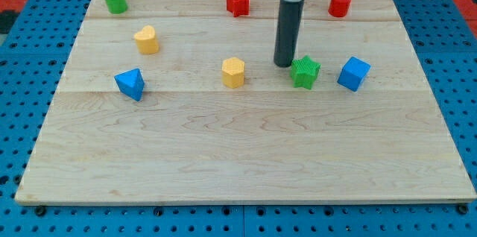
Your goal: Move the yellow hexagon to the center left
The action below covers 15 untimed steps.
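The yellow hexagon (233, 71) stands near the middle of the wooden board (246, 155), a little above centre. My tip (283, 64) rests on the board to the hexagon's right, a short gap away, and just left of the green star (305, 71), almost touching it. The dark rod rises from the tip to the view's top.
A yellow heart-like block (147, 39) and a blue triangle (130, 83) lie at the left. A green block (115, 1) is at top left, a red star (238, 2) at top centre, a red cylinder (340, 4) at top right, a blue cube (353, 73) at right.
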Each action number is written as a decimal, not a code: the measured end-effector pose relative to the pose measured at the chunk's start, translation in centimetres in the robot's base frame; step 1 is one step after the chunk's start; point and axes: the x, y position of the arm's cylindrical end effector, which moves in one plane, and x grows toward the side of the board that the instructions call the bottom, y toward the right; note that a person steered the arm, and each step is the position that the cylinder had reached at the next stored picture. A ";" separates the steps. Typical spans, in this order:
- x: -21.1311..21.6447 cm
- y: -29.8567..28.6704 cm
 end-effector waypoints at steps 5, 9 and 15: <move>0.9 -13.5; -1.4 -24.3; -2.2 -26.4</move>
